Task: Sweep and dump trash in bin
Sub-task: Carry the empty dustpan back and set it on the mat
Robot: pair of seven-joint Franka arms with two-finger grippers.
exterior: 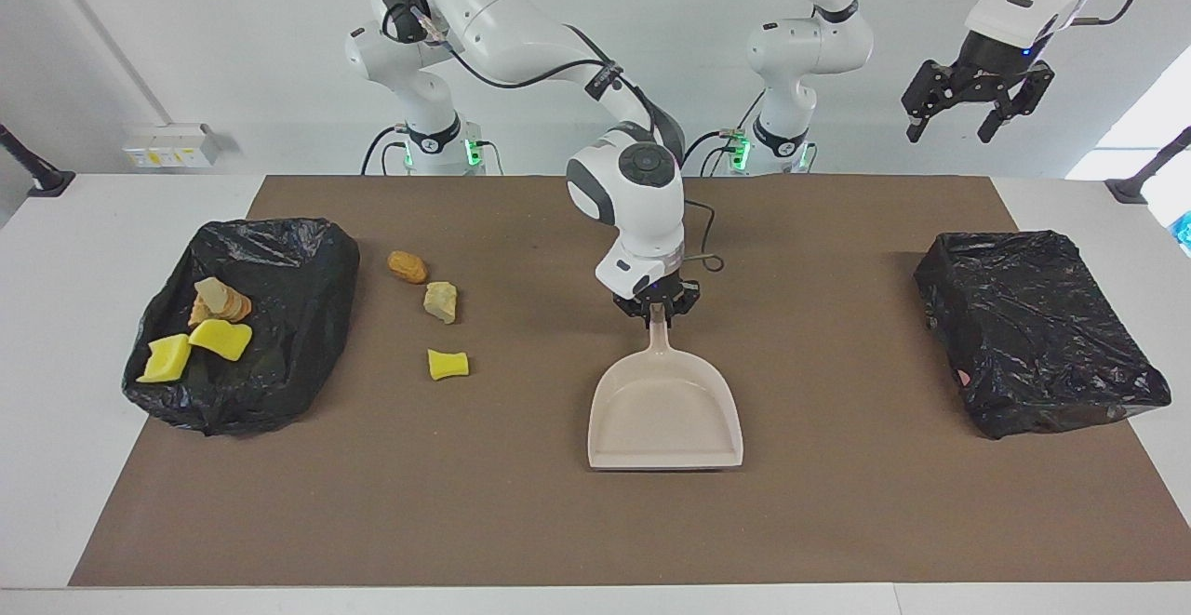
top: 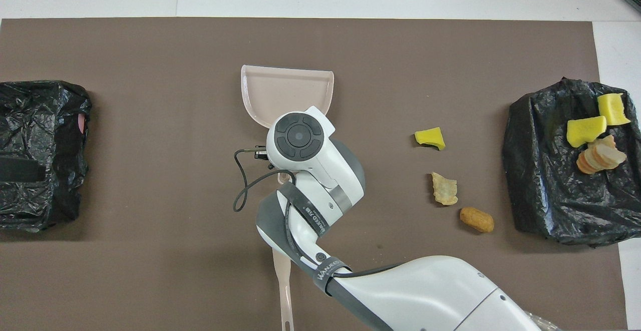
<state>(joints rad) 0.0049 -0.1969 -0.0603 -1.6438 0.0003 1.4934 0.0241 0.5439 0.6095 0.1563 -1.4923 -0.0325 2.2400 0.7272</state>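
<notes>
At the robots' edge of the brown mat (exterior: 819, 503), the brush (top: 283, 281) lies flat, its handle showing in the overhead view below the right arm's forearm, which covers its head. The left gripper (exterior: 977, 103) waits high over the left arm's end of the table, jaws spread wide and empty. If that arm is to sweep, it must reach the brush under the right arm's forearm, so a collision between the two arms seems a real risk.

Farther out, mid-mat, the right gripper (exterior: 659, 306) is clamped on the handle of the dustpan (exterior: 665, 415), whose open lip faces away from the robots and looks to rest on the mat. The grip sits partway along a thin handle; a push against the lip could twist the pan in the fingers.

Toward the right arm's end lie three loose scraps of trash: an orange-tan chunk (exterior: 408, 267), a pale lump (exterior: 441, 301) and a yellow sponge piece (exterior: 448, 364), all well apart from the pan. The light sponge may tumble or skid rather than slide in.

Beside them, the black-lined bin (exterior: 279, 252) already holds two yellow pieces (exterior: 195, 347) and a bread-like stack (exterior: 220, 302). Its slack liner could snag a tipped pan. A second black-bagged bin (exterior: 1033, 327) sits at the left arm's end.
</notes>
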